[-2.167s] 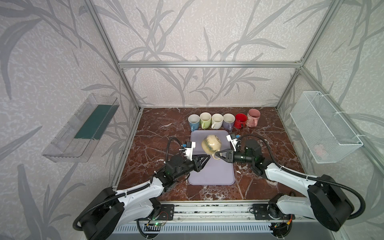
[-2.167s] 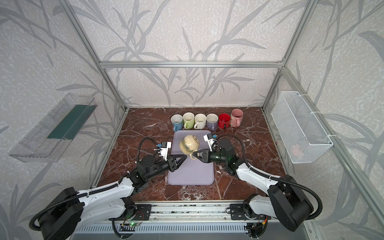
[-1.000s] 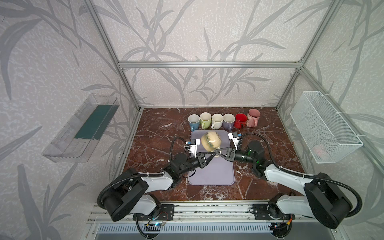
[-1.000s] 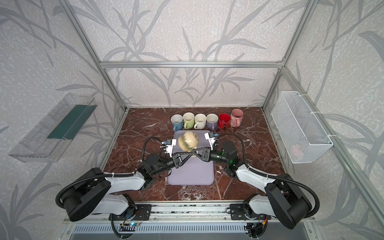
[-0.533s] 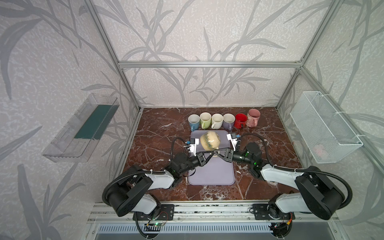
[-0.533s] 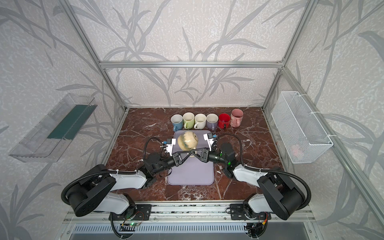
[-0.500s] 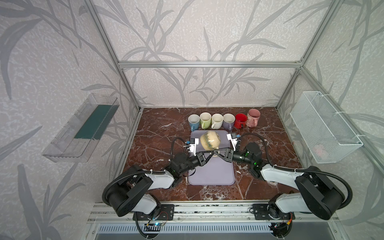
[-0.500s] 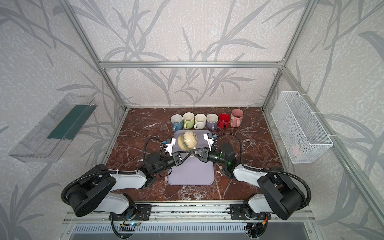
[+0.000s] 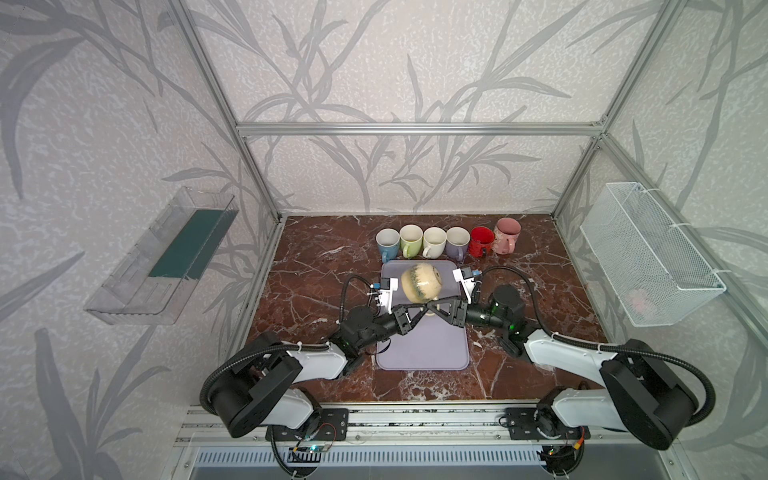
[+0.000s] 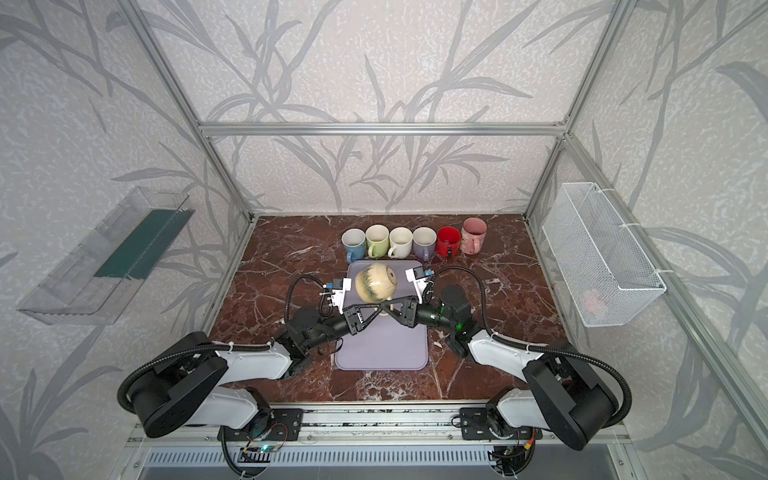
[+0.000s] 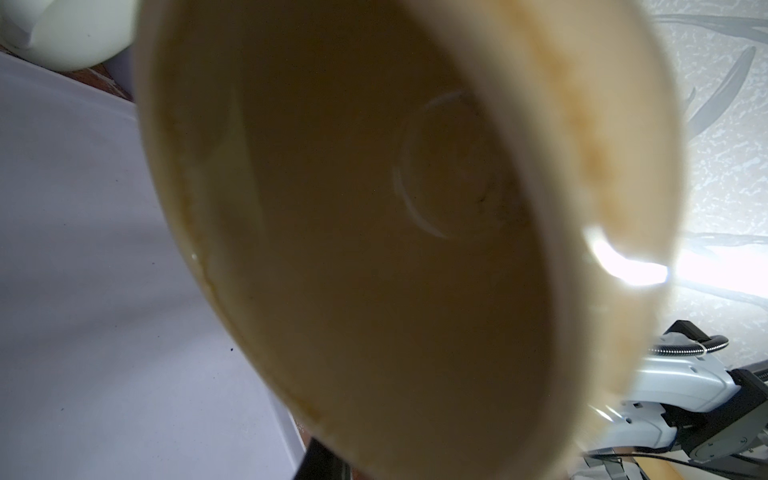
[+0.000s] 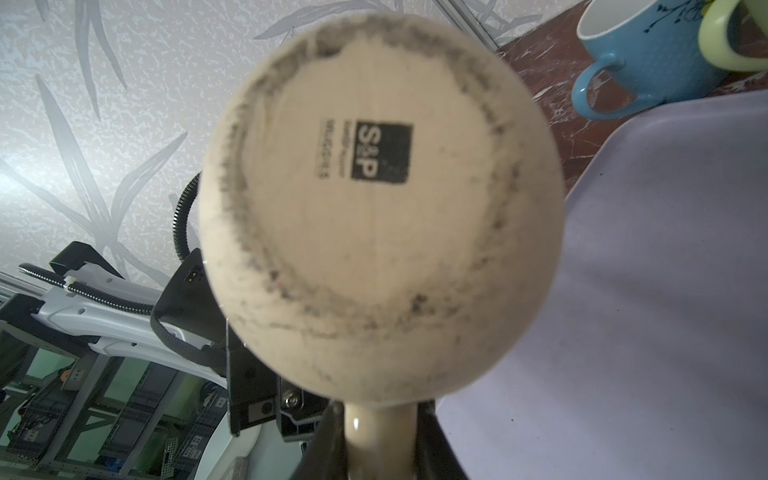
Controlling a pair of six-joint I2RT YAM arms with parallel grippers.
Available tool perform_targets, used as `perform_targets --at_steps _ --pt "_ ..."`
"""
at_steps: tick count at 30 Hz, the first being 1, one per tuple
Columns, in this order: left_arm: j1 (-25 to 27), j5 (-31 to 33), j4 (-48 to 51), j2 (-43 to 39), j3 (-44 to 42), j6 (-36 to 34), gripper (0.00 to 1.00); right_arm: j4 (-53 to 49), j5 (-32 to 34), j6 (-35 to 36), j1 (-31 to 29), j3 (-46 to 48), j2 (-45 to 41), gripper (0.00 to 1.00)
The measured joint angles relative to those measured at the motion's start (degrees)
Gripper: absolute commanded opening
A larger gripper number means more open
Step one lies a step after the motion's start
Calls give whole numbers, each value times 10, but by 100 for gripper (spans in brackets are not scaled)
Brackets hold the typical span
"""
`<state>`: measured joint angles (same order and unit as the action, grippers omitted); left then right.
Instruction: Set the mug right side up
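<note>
Cream mug (image 9: pixel 420 283) sideways above lavender tray (image 9: pixel 424 349), handle nearward, clamped by left gripper (image 12: pixel 380 444); right gripper tips at handle, grip unclear.

the mug (image 9: pixel 420 283) above the far half of the mat (image 9: pixel 422 345), my left claw (image 9: pixel 423 310) and right claw (image 9: pixel 433 308) meeting just before it, row of mugs (image 9: pixel 446 242) behind the mat on my bench (image 9: pixel 316 266)
</note>
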<state>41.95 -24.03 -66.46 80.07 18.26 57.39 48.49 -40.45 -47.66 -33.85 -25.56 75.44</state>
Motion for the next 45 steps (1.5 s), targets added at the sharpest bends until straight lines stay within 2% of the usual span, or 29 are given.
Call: perform_targets --at_steps 10,15,22,25,30,36,41,45 --pt "0 3 38 -29 -8 -23 0 -14 -12 4 14 -1 -11 31" --pt "0 5 45 -39 -12 -25 0 -26 -13 8 16 -4 -13 22" --pt "0 4 50 -39 -12 -25 0 -36 -16 16 13 -6 -13 25" --pt "0 4 53 -39 -12 -26 0 -39 -15 21 12 -6 -13 19" --pt "-1 5 56 -39 -12 -23 0 -43 -12 36 11 -6 -13 0" --pt "-1 5 58 -39 -11 -23 0 -44 -12 38 10 -6 -13 0" --pt "-1 5 62 -39 -10 -23 14 -47 -11 38 11 -6 -13 0" --pt "-1 5 65 -39 -8 -23 18 -46 -10 36 11 -6 -13 0"
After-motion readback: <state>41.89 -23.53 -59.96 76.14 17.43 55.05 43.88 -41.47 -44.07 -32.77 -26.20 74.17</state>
